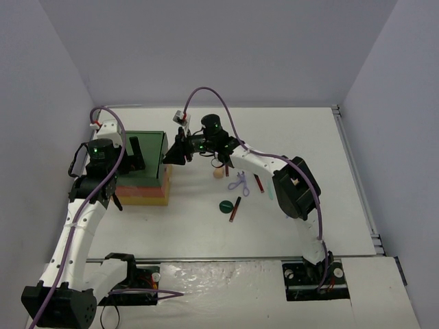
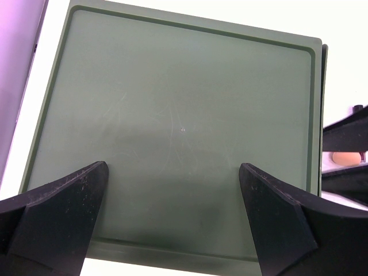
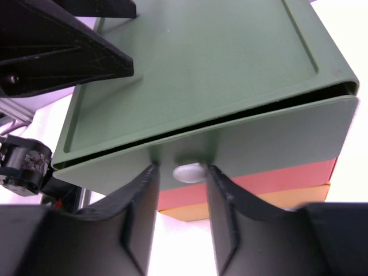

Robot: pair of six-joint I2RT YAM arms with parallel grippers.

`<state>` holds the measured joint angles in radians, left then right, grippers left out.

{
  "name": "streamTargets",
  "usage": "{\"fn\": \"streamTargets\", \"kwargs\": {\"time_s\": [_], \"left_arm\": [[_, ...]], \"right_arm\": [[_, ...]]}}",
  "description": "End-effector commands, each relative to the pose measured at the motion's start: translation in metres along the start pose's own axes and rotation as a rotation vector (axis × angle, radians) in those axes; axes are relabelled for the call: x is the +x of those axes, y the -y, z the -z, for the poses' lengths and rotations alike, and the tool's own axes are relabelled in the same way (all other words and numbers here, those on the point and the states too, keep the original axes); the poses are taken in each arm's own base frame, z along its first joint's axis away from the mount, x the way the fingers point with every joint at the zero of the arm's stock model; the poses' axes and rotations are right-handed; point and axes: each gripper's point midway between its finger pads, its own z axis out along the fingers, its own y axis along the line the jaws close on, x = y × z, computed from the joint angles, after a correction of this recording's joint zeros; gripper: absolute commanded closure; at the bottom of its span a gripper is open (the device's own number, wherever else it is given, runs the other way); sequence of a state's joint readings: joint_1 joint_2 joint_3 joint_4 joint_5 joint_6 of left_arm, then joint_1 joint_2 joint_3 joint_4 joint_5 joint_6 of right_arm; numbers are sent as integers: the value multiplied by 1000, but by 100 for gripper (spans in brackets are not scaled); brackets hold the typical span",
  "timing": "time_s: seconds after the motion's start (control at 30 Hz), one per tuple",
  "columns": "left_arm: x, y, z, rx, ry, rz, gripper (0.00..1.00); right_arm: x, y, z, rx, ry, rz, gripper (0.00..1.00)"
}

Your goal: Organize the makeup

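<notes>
The white knob (image 3: 190, 172) sits inside the narrowly parted right gripper (image 3: 181, 168); the left gripper (image 2: 173, 169) gapes wide over the drawer box (image 2: 172, 86).

My left arm (image 1: 77, 229) and right arm (image 1: 255, 160) — white links, black joints, green lights; purple cable (image 1: 204, 89) arching at twelve o'clock; fingers (image 2: 57, 213) scuffed black.

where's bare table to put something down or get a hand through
Free: the far strip of table behind the right arm; the right side beyond its elbow; the near strip in front of the drawer box and green disc. Crowded: between box and elbow, with the peach sponge, lavender tool and sticks.
</notes>
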<state>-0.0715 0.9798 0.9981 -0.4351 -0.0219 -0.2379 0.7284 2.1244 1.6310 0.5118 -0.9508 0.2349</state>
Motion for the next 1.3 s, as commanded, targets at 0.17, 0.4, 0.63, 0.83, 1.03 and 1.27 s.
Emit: {"fn": "streamTargets", "kwargs": {"time_s": [0.17,0.4,0.63,0.83,1.03,1.27], "left_arm": [[11,1,-3,7,-52,20,4],[12,-2,-4,-6,-59,29,4],[12,-3,-5,-7,-62,31,4],[12,-3,-4,-5,-57,30,4],[11,-3,-3,-4,-52,29,4],[10,-2,-3,-3,-50,30,4]], "right_arm": [[-40,-14,8,-12,72,115,89],[-38,-8,40,36,67,99,97],[-28,-4,68,85,50,81,97],[-18,0,88,123,35,59,97],[-14,2,103,155,22,50,96],[-15,3,111,188,3,59,78]]}}
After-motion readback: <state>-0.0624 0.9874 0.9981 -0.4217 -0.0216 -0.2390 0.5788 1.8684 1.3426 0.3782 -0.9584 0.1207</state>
